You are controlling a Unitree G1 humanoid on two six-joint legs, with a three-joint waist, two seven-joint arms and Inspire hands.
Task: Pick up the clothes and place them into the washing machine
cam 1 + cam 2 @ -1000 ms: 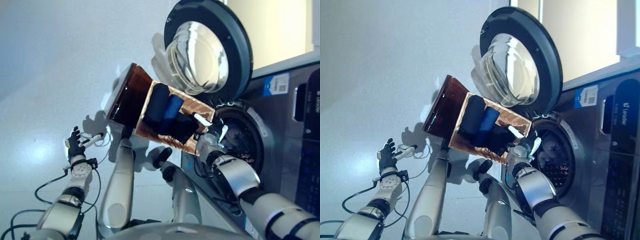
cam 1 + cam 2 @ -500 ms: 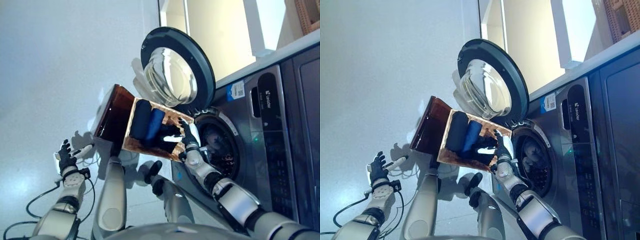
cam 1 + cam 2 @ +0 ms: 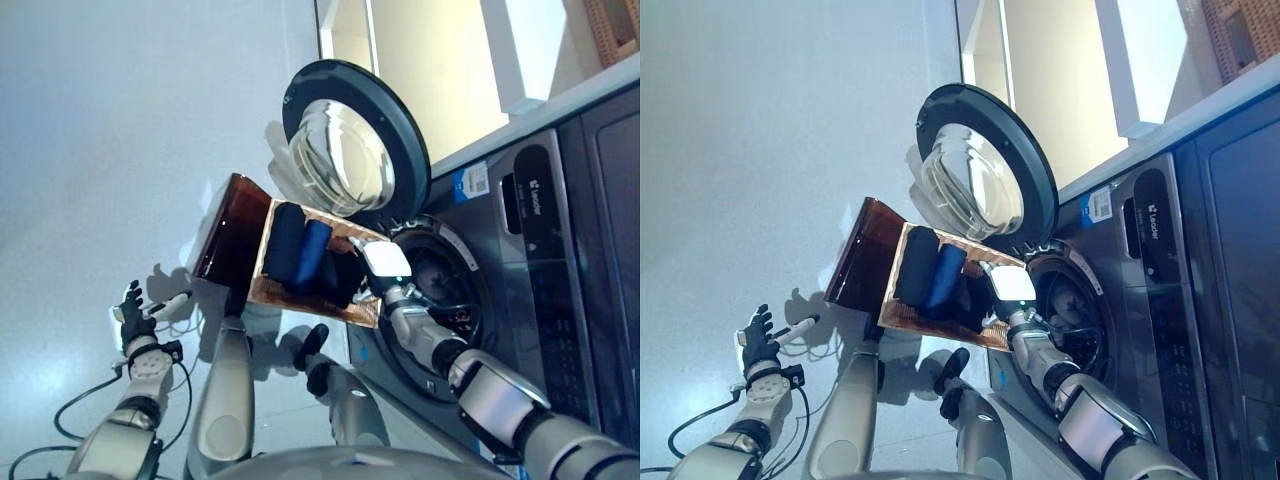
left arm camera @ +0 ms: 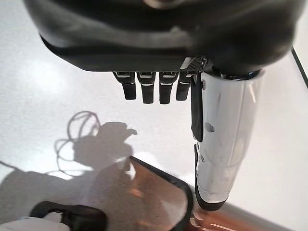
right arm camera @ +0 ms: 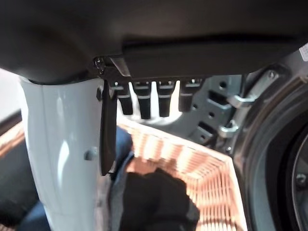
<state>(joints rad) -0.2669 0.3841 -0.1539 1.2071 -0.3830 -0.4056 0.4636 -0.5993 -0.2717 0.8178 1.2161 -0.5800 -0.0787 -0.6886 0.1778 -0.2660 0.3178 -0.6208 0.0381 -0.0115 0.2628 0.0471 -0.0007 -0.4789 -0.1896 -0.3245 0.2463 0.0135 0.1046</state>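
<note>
The shallow wicker basket (image 3: 296, 296) rests on the dark brown box (image 3: 234, 236) beside the washing machine (image 3: 520, 230). It holds a dark navy roll (image 3: 284, 242), a blue roll (image 3: 312, 252) and a black cloth (image 3: 344, 278). My right hand (image 3: 388, 276), with its white thumb cover, hovers open over the basket's end nearest the drum (image 3: 447, 292), just above the black cloth. In the right wrist view its fingers (image 5: 144, 103) are straight and empty over the black cloth (image 5: 155, 198) and the wicker (image 5: 204, 168). My left hand (image 3: 134, 322) is open, low over the floor.
The machine's round door (image 3: 350, 140) stands open above the basket. The left wrist view shows straight fingers (image 4: 144, 91) above the floor and a corner of the brown box (image 4: 159, 204). Pale floor lies to the left of the box.
The camera has shifted upward since a second ago. My right hand has gone from the basket's edge by the drum to above the black cloth and turned. The left hand has stayed put.
</note>
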